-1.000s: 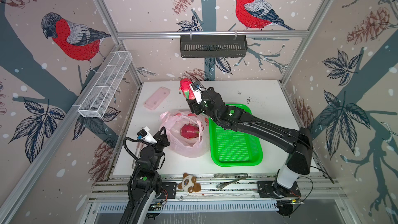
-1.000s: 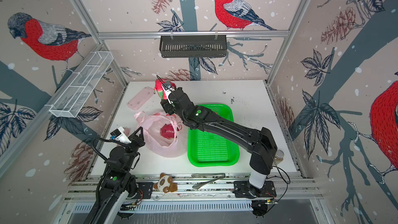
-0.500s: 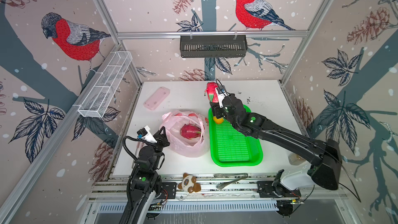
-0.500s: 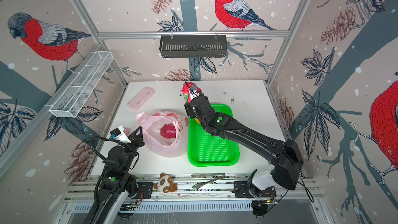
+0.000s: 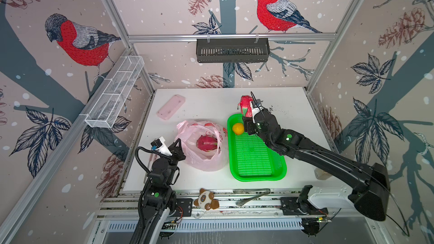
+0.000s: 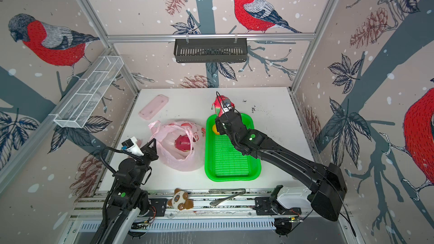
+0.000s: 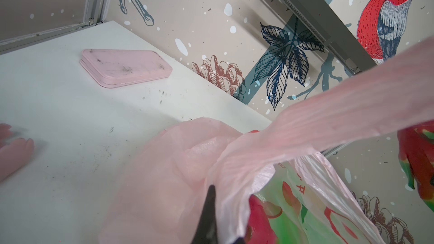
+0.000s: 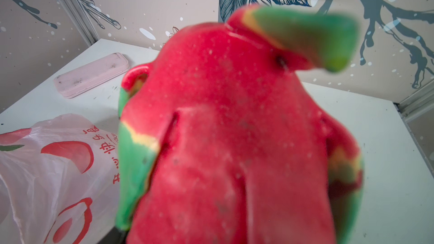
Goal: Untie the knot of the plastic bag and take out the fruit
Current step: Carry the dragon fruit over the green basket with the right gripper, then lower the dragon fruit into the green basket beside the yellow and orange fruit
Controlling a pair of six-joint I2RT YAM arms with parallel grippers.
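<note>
Well into the unloading step, untying apparently done, with the plastic bag lying open-mouthed on the surface. Gripping one dragon fruit in the right tool, up over the far end of the green tray, just beyond the yellow ball lying inside. Pinching the bag's rim with the left tool, clenched tight. Next, probably: lower, let go into the tray, then back for the second dragon fruit showing in the bag.

Left arm: folded, left of green tray; left gripper pinched on plastic bag. Right arm: outstretched; right gripper clasping dragon fruit above tray's far corner.
</note>
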